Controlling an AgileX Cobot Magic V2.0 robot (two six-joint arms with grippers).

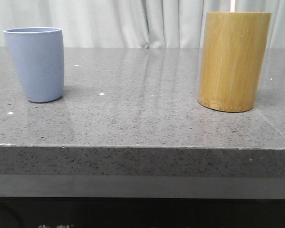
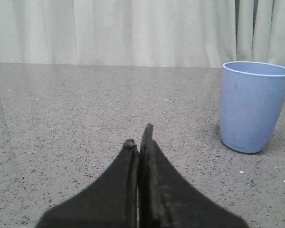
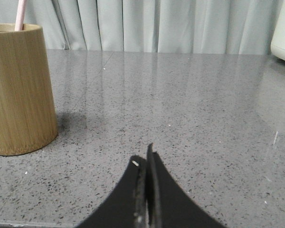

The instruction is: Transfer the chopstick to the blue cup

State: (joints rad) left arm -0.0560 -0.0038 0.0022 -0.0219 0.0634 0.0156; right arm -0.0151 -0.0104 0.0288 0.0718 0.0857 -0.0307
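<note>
- Front view first, nearest edge outward: the speckled grey stone table (image 1: 142, 123) shows its thick front lip along the lower part of the frame, with bare polished surface behind it.
- Further back, at the left of the frame, stands the matte pale-blue handleless cup (image 1: 36, 64), upright, mouth open and nothing showing above its rim; it looks ready to receive.
- At the right of the frame, well apart from the cup, stands the taller tan bamboo cylinder (image 1: 232, 59), also upright.
- A thin salmon-pink chopstick (image 1: 232, 5) pokes out of the cylinder's mouth at the top edge of the frame, so the stick sits in the holder and the transfer is not yet begun, by my reading.
- Pale pleated curtains (image 1: 133, 21) close off the far side.
- From the left wrist, the left gripper (image 2: 139, 137) fills the bottom centre, its black fingers pressed together on nothing; the blue cup sits at the right of that frame, beyond the tips.
- From the right wrist, the right gripper (image 3: 146, 156) is likewise closed and empty at bottom centre, with the bamboo cylinder at far left and the chopstick rising from it at upper left.
- Each arm seems parked by its own vessel; the right one is likelier to do the picking, and must open first.
</note>
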